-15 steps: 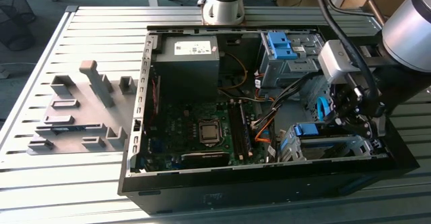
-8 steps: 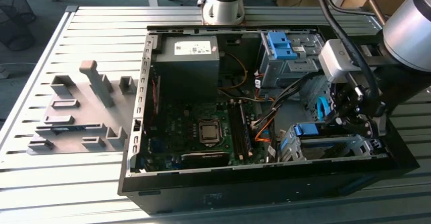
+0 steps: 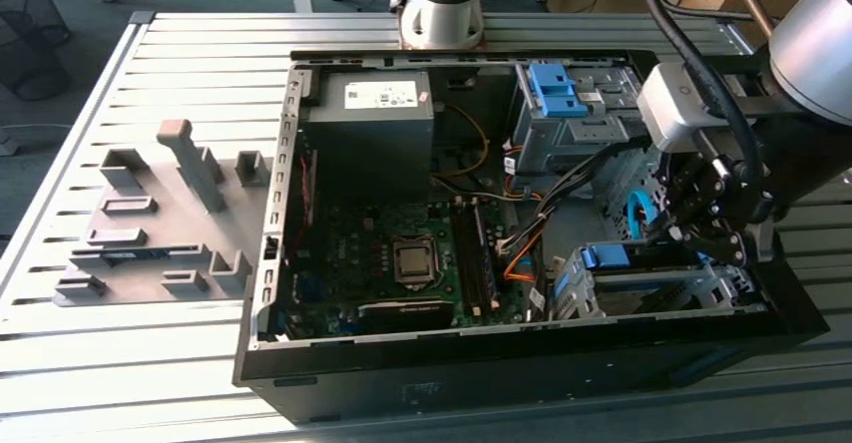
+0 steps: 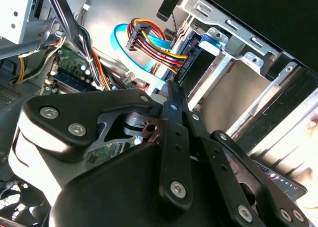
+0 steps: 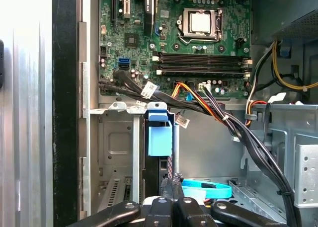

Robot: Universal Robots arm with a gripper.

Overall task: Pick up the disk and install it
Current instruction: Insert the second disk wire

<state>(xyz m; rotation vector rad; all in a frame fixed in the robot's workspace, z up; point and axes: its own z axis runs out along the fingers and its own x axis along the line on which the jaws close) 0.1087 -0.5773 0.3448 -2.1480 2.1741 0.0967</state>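
The disk [image 3: 626, 257] stands on edge in the drive cage [image 3: 725, 285] at the front right corner of the open computer case; its blue frame shows on top. In the first wrist view the blue frame of the disk [image 5: 159, 136] sits in the cage slot just beyond my fingertips. My gripper [image 3: 688, 231] hangs just above the cage, beside the disk. Its fingers [image 5: 167, 189] are pressed together with nothing between them, so it is shut. In the second wrist view the gripper [image 4: 172, 90] points toward the blue frame end of the disk [image 4: 210, 40].
The motherboard [image 3: 399, 253] covers the left and middle of the case floor, and black, orange and blue cables [image 3: 546, 228] run between it and the cage. A second cage with a blue bracket [image 3: 553, 89] stands at the back. The dark grey power supply [image 3: 370, 114] sits back left. Grey fixtures [image 3: 160, 214] lie on the table outside the case.
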